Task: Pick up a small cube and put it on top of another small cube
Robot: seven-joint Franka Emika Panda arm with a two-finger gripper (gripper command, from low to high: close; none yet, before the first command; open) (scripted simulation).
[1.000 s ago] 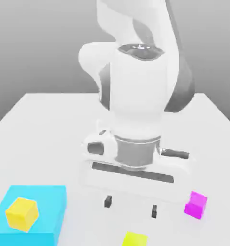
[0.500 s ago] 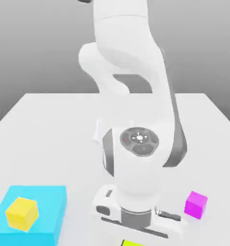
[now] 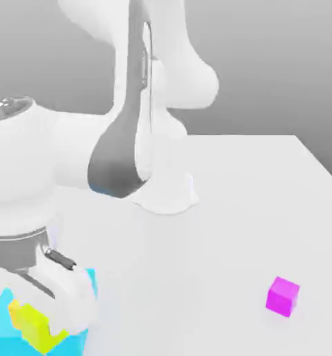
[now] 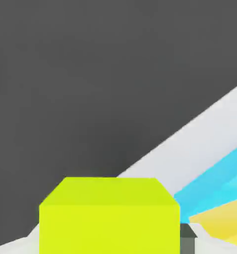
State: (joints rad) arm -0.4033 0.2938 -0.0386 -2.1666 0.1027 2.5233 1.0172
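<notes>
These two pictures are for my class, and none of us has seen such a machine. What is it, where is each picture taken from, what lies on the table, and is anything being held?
It is a white robot arm in a computer simulation. One picture comes from a camera off the arm, the other from a camera on its hand. On the white table lie a pink cube and a flat blue block with a golden-yellow cube on it. The gripper, low at the exterior view's left, has its jaws shut on a lime-yellow cube, held just beside the golden one. The hand camera sees that cube up close.
</notes>
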